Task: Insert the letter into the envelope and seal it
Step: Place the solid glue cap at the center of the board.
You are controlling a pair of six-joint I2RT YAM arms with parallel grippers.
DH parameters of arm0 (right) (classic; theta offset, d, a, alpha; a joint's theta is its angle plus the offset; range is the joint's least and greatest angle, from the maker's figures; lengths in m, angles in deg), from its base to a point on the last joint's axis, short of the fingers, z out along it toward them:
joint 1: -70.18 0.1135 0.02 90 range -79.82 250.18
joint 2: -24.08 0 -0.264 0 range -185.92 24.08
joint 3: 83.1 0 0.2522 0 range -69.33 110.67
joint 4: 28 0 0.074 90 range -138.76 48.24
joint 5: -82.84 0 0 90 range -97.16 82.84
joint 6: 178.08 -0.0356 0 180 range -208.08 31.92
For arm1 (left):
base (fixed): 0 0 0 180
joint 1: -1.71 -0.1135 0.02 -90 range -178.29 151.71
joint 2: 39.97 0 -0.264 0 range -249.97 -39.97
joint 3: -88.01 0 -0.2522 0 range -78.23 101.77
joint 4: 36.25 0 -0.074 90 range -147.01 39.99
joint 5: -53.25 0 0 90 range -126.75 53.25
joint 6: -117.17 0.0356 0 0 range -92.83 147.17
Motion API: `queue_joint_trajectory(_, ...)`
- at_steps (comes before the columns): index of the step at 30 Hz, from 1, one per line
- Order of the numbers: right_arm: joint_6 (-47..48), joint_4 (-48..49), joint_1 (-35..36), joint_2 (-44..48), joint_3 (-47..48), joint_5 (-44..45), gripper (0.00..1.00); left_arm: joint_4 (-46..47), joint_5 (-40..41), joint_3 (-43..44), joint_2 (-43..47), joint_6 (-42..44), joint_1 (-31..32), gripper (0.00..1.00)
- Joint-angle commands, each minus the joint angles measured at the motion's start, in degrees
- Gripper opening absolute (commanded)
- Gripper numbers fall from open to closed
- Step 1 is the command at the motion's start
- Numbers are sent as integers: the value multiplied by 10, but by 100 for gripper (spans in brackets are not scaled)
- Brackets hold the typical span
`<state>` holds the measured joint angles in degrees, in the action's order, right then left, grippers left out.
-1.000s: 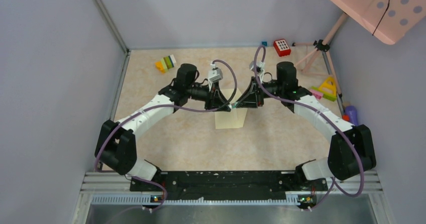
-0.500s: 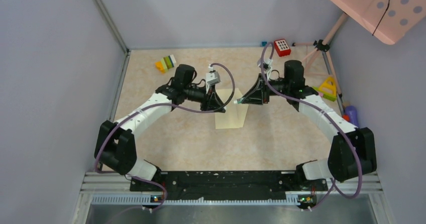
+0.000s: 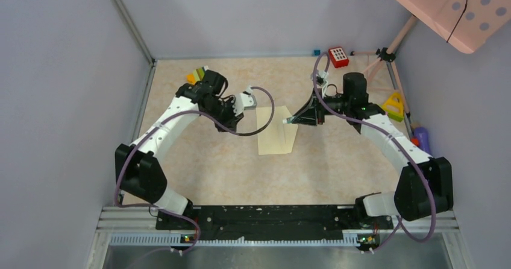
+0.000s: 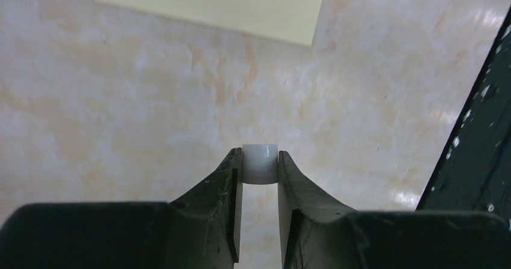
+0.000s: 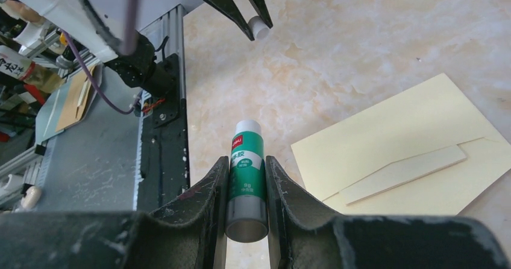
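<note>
The pale yellow envelope (image 3: 277, 135) lies flat mid-table; it also shows in the right wrist view (image 5: 410, 148), with a narrow white strip (image 5: 402, 169) of paper sticking out of its opening, and in the left wrist view (image 4: 211, 3). That strip is the letter's edge. My right gripper (image 3: 289, 121) hovers at the envelope's upper right edge, shut on a green glue stick (image 5: 246, 172) whose white end points outward. My left gripper (image 3: 234, 123) is left of the envelope, shut on a small white cap (image 4: 260, 163); that cap also shows in the right wrist view (image 5: 259, 26).
Coloured blocks (image 3: 199, 75) sit at the back left, a red block (image 3: 338, 56) at the back, a tripod (image 3: 385, 58) and a yellow triangle toy (image 3: 395, 105) at the right. The black base rail (image 3: 271, 215) runs along the near edge.
The two grippers met above the envelope a second ago. They have since parted: the left drew back to the left with the white cap, the right moved only a little right with the glue stick.
</note>
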<state>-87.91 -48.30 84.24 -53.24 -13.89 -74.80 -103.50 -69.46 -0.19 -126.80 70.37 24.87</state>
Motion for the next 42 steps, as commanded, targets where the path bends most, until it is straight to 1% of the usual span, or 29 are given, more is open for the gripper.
queue_joint_trajectory(1,30,-4,-5,32,32,7,0,-113,175,23,-13,89,-18,0)
queue_joint_trajectory(3,30,-5,-7,35,32,8,0,-121,215,35,-18,94,-19,0)
queue_joint_trajectory(5,28,-3,-10,37,32,8,0,-125,272,41,-31,116,-18,0)
queue_joint_trajectory(8,23,2,-13,41,30,8,0,-127,374,40,-70,134,-19,0)
queue_joint_trajectory(10,18,7,-15,44,27,7,0,-118,424,29,-97,144,-20,0)
queue_joint_trajectory(18,8,21,-21,52,19,1,0,-105,511,28,-196,157,-21,0)
queue_joint_trajectory(26,5,26,-22,52,17,-4,0,-71,562,42,-272,168,-30,0)
queue_joint_trajectory(31,4,27,-22,54,16,-5,0,-75,554,85,-320,168,-46,0)
queue_joint_trajectory(36,3,30,-22,54,15,-5,0,-72,541,94,-333,172,-51,0)
queue_joint_trajectory(39,3,30,-23,53,16,-5,0,-73,536,92,-339,172,-51,5)
queue_joint_trajectory(42,3,31,-22,54,16,-6,0,-72,526,89,-339,172,-51,17)
